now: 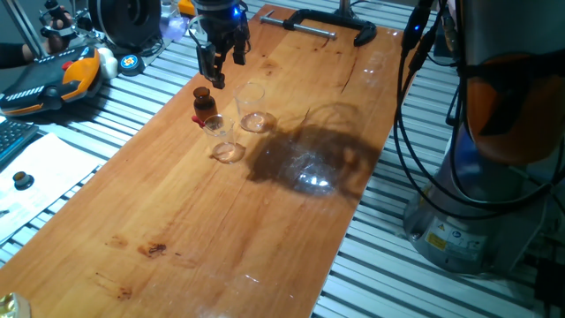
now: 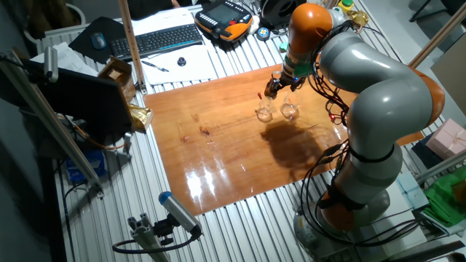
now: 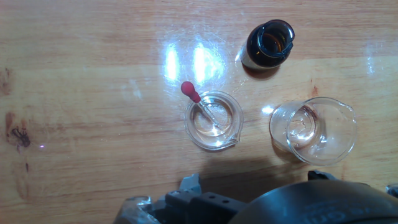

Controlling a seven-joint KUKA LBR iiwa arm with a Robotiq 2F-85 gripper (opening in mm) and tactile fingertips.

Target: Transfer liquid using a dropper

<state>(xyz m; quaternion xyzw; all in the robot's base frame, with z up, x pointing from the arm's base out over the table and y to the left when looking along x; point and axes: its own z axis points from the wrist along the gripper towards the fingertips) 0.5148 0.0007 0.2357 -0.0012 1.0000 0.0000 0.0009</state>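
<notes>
The gripper hangs above the glassware at the far end of the wooden table, its fingers apart and holding nothing; the dropper leans in a small glass cup, red bulb propped over the rim where fingers could pinch it, tip down in the cup. A second cup sits just right of it in the hand view and an open brown bottle stands close by, likely so the liquid travels little.
</notes>
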